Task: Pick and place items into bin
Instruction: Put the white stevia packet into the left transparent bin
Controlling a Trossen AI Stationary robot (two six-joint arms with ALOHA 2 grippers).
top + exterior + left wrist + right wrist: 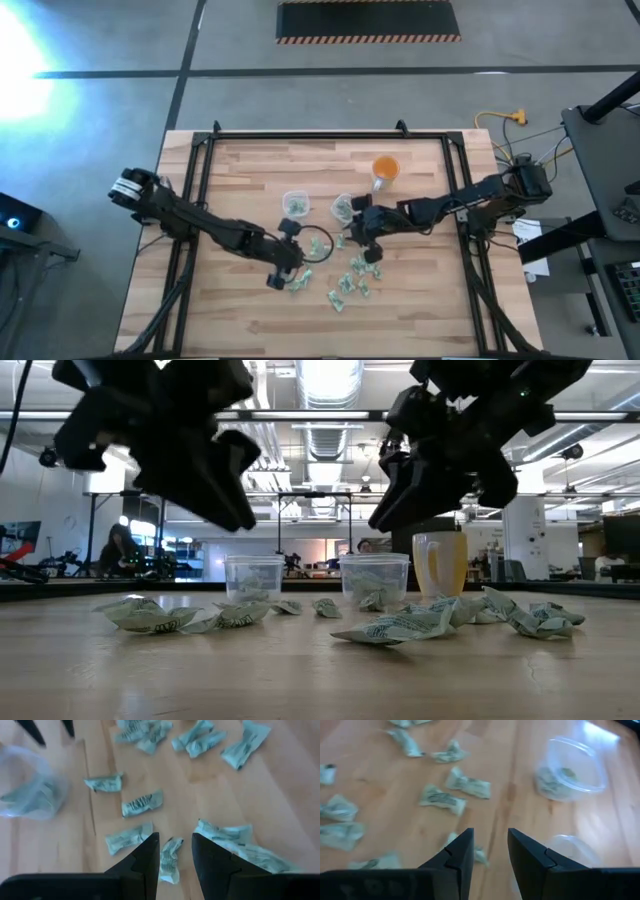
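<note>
Wrappers (348, 284): a dozen or so loose.
Clear cups (293, 206): two, both holding wrappers.
Orange cup (385, 168): one.
Left gripper (175, 851), right gripper (490, 845): fingers parted, empty.

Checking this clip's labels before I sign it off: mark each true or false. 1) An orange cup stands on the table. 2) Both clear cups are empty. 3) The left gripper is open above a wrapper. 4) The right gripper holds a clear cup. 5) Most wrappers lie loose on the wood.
1) True: the orange cup stands toward the table's far side.
2) False: both clear cups already hold a few wrappers.
3) True: the left gripper is open, with one wrapper showing between its fingers.
4) False: the right gripper is open over the table and holds nothing.
5) True: the loose wrappers lie scattered on the table.
</note>
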